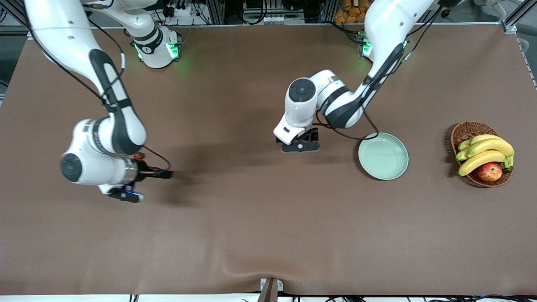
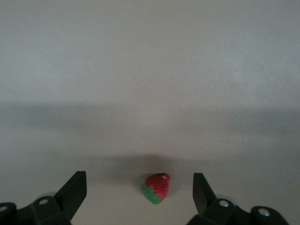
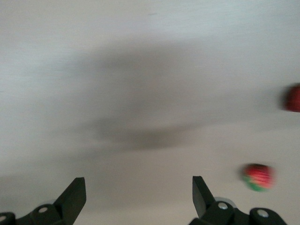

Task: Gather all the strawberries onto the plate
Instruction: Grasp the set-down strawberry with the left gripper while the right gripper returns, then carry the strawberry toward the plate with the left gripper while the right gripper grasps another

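A strawberry (image 2: 157, 187) lies on the brown table between the open fingers of my left gripper (image 2: 139, 194). In the front view the left gripper (image 1: 300, 147) is low over the table beside the mint-green plate (image 1: 383, 156), toward the right arm's end from it, and hides that berry. The plate holds nothing. My right gripper (image 1: 163, 173) is open and empty, low over the table at the right arm's end. Its wrist view shows the gripper (image 3: 139, 194) with two more strawberries (image 3: 258, 177) (image 3: 294, 97) off to one side. One strawberry (image 1: 139, 155) peeks out beside the right wrist.
A brown wicker basket (image 1: 461, 132) with bananas (image 1: 482, 153) and a red-yellow apple (image 1: 489, 171) stands at the left arm's end of the table, past the plate. The table's front edge has a small clamp (image 1: 270, 289) at its middle.
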Action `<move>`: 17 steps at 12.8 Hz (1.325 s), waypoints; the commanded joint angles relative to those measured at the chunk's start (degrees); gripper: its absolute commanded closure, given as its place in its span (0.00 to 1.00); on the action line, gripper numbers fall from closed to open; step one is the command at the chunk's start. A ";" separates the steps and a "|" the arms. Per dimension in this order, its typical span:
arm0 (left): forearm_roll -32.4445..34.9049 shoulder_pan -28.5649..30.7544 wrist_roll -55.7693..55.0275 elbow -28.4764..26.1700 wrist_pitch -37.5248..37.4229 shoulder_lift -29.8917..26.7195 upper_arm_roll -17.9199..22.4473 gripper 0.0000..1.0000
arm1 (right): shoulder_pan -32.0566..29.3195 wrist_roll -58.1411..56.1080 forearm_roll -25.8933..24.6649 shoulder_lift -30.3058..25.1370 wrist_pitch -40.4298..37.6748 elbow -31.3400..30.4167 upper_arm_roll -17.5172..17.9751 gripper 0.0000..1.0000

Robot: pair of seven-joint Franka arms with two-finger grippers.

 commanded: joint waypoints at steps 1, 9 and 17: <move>1.62 -0.03 -1.77 1.37 1.98 3.91 0.03 0.06 | -2.43 0.51 -6.35 -3.87 1.48 -7.44 1.17 0.00; 1.01 -0.38 -1.59 0.93 1.98 4.98 -0.06 0.34 | -8.42 0.42 -7.42 1.30 5.26 -10.27 0.30 0.06; 0.22 -1.61 -1.68 0.84 1.63 5.42 -0.41 0.41 | -8.34 0.25 -7.33 3.51 5.08 -10.36 -0.06 0.57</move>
